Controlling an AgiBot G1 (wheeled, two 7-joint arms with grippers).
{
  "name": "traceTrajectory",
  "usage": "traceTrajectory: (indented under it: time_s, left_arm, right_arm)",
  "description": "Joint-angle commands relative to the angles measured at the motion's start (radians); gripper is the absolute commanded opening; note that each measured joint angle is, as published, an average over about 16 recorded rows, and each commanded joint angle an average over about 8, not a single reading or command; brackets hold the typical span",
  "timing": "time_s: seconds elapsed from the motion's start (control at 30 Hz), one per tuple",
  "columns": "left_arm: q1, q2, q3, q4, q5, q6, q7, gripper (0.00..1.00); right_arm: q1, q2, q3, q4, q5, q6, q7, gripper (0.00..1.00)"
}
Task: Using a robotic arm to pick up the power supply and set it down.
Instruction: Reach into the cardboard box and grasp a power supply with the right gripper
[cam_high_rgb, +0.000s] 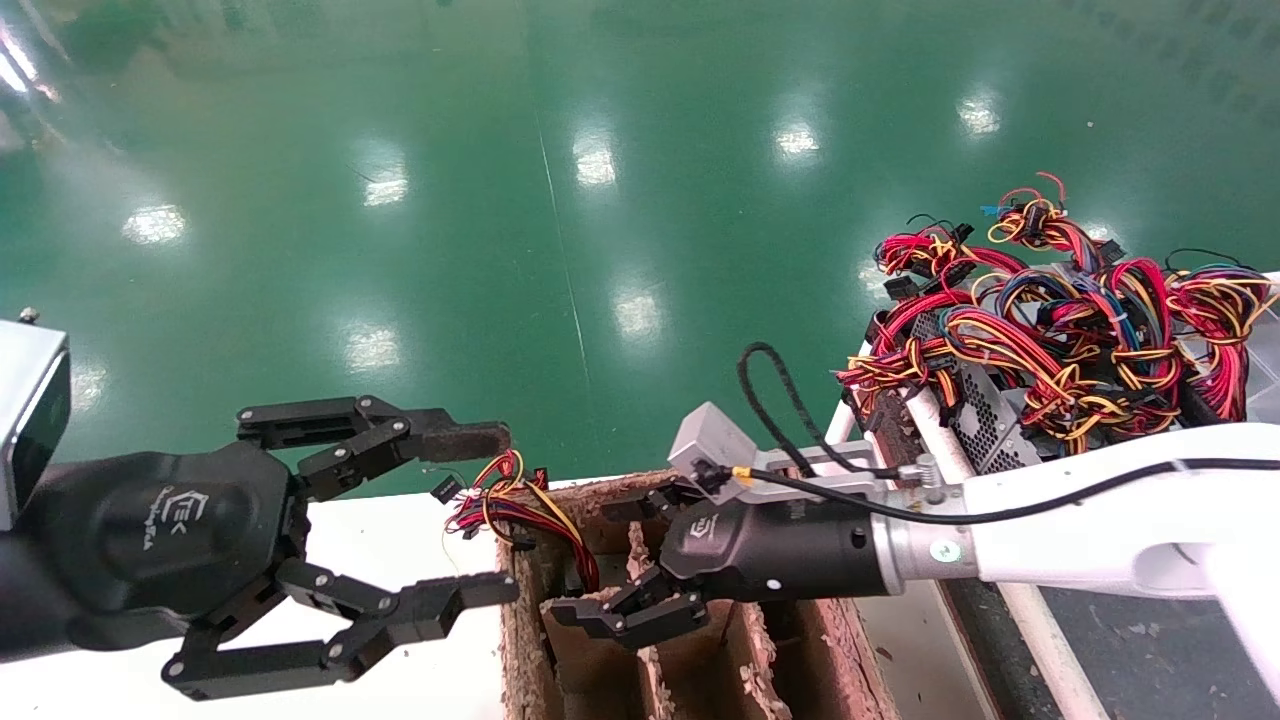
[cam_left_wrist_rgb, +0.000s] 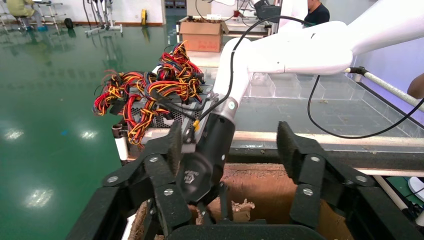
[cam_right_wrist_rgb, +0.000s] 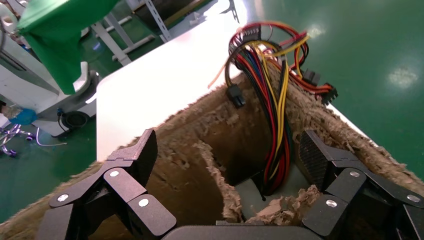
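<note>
The power supply (cam_right_wrist_rgb: 251, 191) sits deep in a compartment of a torn cardboard box (cam_high_rgb: 522, 640). Only a patch of its grey top shows in the right wrist view. Its red, yellow and black wires (cam_high_rgb: 505, 500) spill up over the box's far rim. The white robotic arm (cam_high_rgb: 1080, 520) reaches in from the right. My right gripper (cam_high_rgb: 590, 560) hangs open over that compartment, its fingers on either side of the wire bunch (cam_right_wrist_rgb: 276, 115) and not touching it. My left gripper (cam_high_rgb: 500, 510), black with a brown pad, stands open beside the box's left wall.
A heap of other power supplies with tangled wires (cam_high_rgb: 1050, 340) lies on a grey table at the right, behind the arm. The box rests on a white table (cam_high_rgb: 380, 530). Beyond lies glossy green floor (cam_high_rgb: 600, 200). Further box compartments (cam_high_rgb: 700, 660) lie under the right wrist.
</note>
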Motion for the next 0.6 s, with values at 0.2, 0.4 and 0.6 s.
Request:
traceTrajectory:
  time_s: [0.2,0.4,0.6]
  left_arm:
    - [0.0,0.0,0.0,0.0,0.0,0.0,0.0,1.0]
    - [0.0,0.0,0.0,0.0,0.0,0.0,0.0,1.0]
    - [0.0,0.0,0.0,0.0,0.0,0.0,0.0,1.0]
  right_arm:
    - [0.037,-0.069,-0.016,-0.124,-0.02,0.0,-0.047,0.29]
    - [0.058,-0.108,-0.018,-0.205,-0.018,-0.011,-0.087,0.02]
    - [0.08,-0.143,-0.023,-0.281,-0.022,-0.019,-0.121,0.0]
